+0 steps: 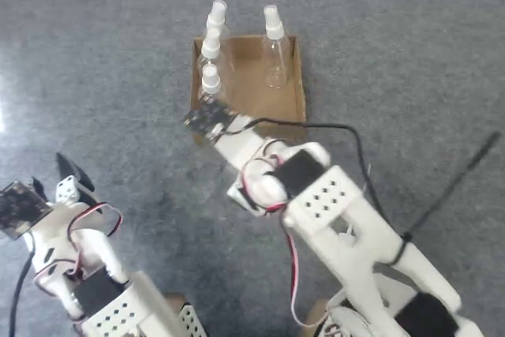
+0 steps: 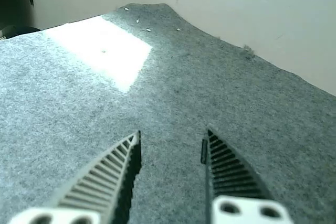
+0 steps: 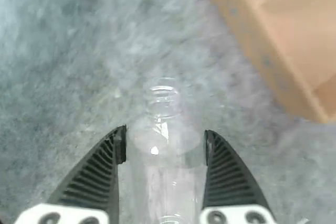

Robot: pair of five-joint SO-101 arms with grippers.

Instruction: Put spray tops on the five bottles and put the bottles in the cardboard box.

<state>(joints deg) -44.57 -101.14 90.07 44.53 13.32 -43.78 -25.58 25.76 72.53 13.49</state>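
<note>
Brown cardboard box (image 1: 299, 76), far centre, holds four clear plastic bottles with white spray tops (image 1: 274, 41). Left gripper (image 2: 170, 142): spread, empty, over grey felt (image 2: 236, 103). Right gripper (image 3: 165, 140): pinching uncapped clear plastic bottle (image 3: 163, 111), near-left of box. Capping step, likely; next calls for a spray top on that neck.

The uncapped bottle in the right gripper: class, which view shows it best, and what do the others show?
The right wrist view: the bottle, threaded neck bare, sits between the right gripper's fingers near the cardboard box. In the high view that arm's wrist covers it; the left wrist view faces grey mat.
</note>
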